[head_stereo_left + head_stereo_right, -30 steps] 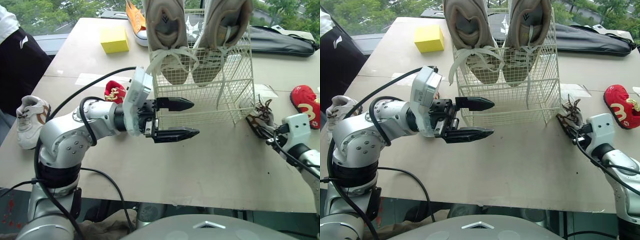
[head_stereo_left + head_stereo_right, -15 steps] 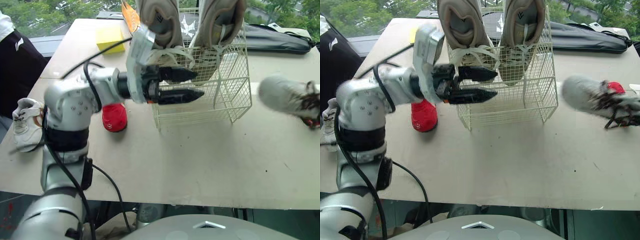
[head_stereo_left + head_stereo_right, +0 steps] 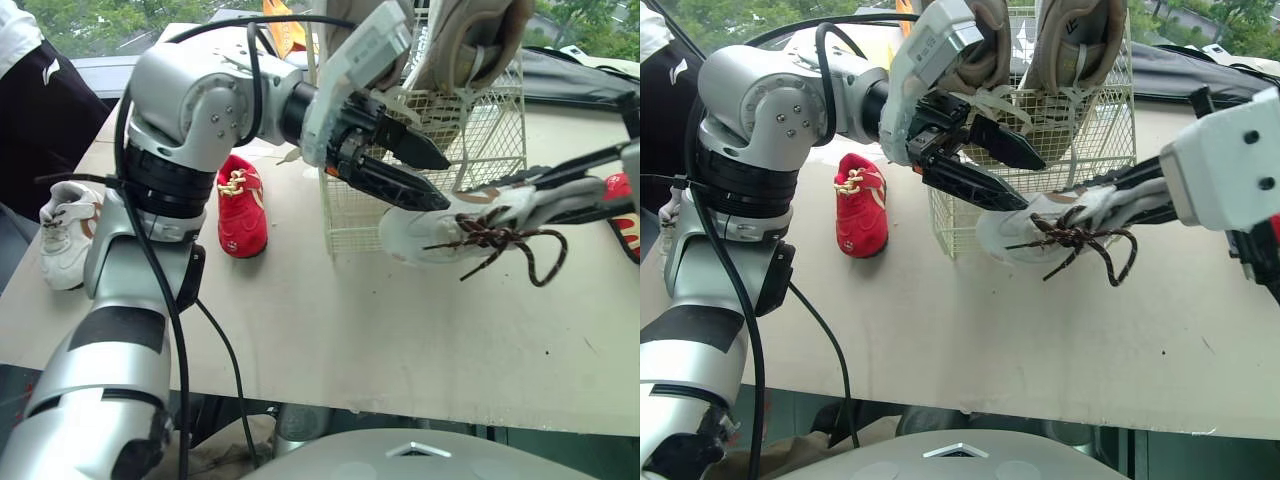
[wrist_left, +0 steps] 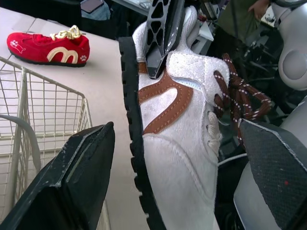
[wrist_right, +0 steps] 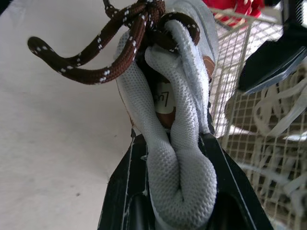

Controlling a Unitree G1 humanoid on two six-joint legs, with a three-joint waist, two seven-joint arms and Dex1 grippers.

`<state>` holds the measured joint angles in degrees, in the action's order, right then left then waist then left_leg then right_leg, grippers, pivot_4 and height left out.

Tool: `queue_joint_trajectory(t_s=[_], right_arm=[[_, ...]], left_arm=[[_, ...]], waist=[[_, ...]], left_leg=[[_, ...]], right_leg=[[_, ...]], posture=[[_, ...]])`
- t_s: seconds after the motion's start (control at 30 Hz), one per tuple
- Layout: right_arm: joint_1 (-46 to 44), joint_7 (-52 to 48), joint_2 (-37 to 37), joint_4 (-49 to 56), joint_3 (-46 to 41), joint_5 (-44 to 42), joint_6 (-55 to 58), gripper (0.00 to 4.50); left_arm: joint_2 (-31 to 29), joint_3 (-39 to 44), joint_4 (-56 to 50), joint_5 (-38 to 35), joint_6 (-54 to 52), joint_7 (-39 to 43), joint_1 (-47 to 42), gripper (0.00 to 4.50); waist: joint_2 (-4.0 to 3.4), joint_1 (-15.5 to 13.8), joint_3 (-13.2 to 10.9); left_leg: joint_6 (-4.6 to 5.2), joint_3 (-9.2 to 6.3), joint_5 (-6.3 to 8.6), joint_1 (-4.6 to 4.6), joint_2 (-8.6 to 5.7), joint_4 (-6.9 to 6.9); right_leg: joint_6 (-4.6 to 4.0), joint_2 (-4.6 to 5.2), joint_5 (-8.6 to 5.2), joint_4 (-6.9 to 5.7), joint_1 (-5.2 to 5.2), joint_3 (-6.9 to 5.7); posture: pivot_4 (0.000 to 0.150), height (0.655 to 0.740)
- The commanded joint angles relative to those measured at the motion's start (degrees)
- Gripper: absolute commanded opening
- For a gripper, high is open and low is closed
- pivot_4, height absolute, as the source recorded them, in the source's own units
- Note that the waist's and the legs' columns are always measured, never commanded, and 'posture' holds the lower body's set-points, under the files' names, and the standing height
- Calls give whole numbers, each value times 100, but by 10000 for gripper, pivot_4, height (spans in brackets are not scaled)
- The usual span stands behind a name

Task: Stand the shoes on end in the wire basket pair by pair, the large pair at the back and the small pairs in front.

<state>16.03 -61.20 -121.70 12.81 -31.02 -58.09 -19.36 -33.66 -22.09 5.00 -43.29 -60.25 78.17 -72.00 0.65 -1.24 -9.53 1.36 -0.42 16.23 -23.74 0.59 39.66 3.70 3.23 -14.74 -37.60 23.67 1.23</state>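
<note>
Snugly, white shoe (image 5: 136, 91) sits inside right pincer (image 5: 170, 143).

We see a white shoe (image 4: 177, 143) with brown trim and white-flecked brown laces (image 3: 482, 232), a red shoe (image 3: 240, 205), and a cream basket (image 3: 345, 215).

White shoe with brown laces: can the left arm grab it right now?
Probably yes. The white shoe sits right inside the open left tool, with nothing in the way. The right tool is holding its heel end.
</note>
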Motion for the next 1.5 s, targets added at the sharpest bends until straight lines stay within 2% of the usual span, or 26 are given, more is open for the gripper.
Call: queue_joint_trajectory(t_s=[0.03,0.23,0.3,0.33,0.37,0.43,0.6,0.67,0.7,0.8,0.83,0.87,0.97,1.07,1.17,1.3,1.43,1.5], right_arm=[[296,424,-345,-332,-417,-328,-904,2693],[461,505,-451,-340,-527,-693,-1181,2555],[440,511,-479,-273,-499,-1049,-775,2291],[430,489,-461,-240,-482,-1160,-673,2274],[425,573,-424,-229,-470,-1221,-614,11989],[379,684,-219,-128,-358,-1217,-505,21307],[209,1705,778,320,205,-1418,59,44894],[99,2491,1212,345,613,-1771,-13,45000],[-260,2893,1632,369,1010,-1940,-11,45000],[-2521,3797,4023,214,2170,-1751,423,45000],[-2940,4073,4553,124,2245,-1713,535,45000],[-3225,4323,4976,19,2204,-1595,646,45000],[-3598,4586,5903,-53,1842,-1319,1012,45000],[-3711,4604,6283,151,1540,-1014,1485,45000],[-3689,4405,6434,481,1352,-1263,2169,45000],[-3477,3951,6329,1507,1770,-1366,3225,45000],[-3840,4233,6527,1724,2147,-1922,4253,45000],[-4172,4319,6679,1774,2394,-1911,4602,45000]], left_arm=[[7,-565,-166,479,103,299,14,35553],[-60,-560,-377,718,191,406,252,10731],[-14,-312,-456,592,129,332,359,5960],[19,-113,-503,464,96,303,433,5843],[19,58,-545,352,-24,251,490,5843],[31,511,-599,166,-125,45,677,5828],[222,2133,-861,-550,-489,-1085,1371,5639],[361,2568,-1150,-682,-438,-1615,1674,5620],[469,2795,-1306,-761,-397,-1915,1817,5617],[864,3330,-1792,-1093,-371,-2780,2112,5613],[960,3410,-1893,-1183,-382,-2987,2155,5612],[1046,3460,-1957,-1224,-375,-3181,2176,5611],[1198,3545,-2065,-1354,-360,-3586,2221,5608],[1270,3579,-2070,-1483,-287,-3891,2212,5605],[1290,3561,-2029,-1489,-172,-4094,2166,5599],[1453,3596,-2040,-1452,83,-4422,2159,5585],[1579,3478,-2261,-1415,286,-4601,2261,5566],[1330,3348,-2379,-1254,429,-4334,2409,5564]], waist=[[-2,-16,-1],[-19,43,-14],[-27,51,-19],[-30,55,-20],[-30,60,-20],[-30,61,-21],[-26,51,-22],[-25,50,-23],[-17,33,-26],[23,46,-46],[72,74,-57],[82,89,-59],[60,108,-68],[42,86,-61],[42,59,-61],[41,54,-60],[42,59,-60],[42,64,-60]], left_leg=[[0,-2,0,-2,0,0],[1,-2,0,-9,1,2],[1,-1,0,-8,3,1],[1,0,0,-7,3,1],[1,1,0,-5,4,2],[0,3,0,-3,7,2],[0,-3,0,-9,8,10],[0,-5,0,-10,8,14],[0,-5,0,-10,7,16],[0,-22,1,-19,4,46],[-1,-21,0,-14,2,47],[-4,-26,-1,-3,3,52],[-4,-14,-3,4,0,69],[-4,-14,-3,4,-1,64],[-2,-14,-2,-1,0,58],[0,-16,-1,-1,0,57],[2,-14,0,-1,-2,61],[3,-14,1,0,-4,62]], right_leg=[[-9,2,-5,0,0,-3],[-11,2,-6,2,6,-4],[-10,1,-6,0,6,-4],[-11,1,-6,-2,6,-3],[-11,0,-6,-4,7,-2],[-10,-1,-5,-7,7,1],[6,-1,3,-4,7,-4],[7,-1,4,-7,5,-4],[8,-1,5,-9,5,-3],[11,-4,7,-12,-5,-15],[12,-5,7,-13,-9,-15],[12,-12,9,-12,-20,-16],[26,-12,20,-39,-20,10],[25,-16,20,-46,-14,11],[25,-17,20,-41,-8,10],[25,-17,20,-41,-9,8],[25,-16,21,-42,-11,10],[25,-15,21,-42,-11,11]], posture=[[1500,7400],[1500,7400],[1500,7400],[1500,7400],[1500,7400],[1500,7400],[1500,7400],[1500,7400],[1500,7400],[1500,7400],[1500,7400],[1500,7400],[1500,7400],[1500,7400],[1500,7400],[1500,7400],[1500,7400],[1500,7400]])
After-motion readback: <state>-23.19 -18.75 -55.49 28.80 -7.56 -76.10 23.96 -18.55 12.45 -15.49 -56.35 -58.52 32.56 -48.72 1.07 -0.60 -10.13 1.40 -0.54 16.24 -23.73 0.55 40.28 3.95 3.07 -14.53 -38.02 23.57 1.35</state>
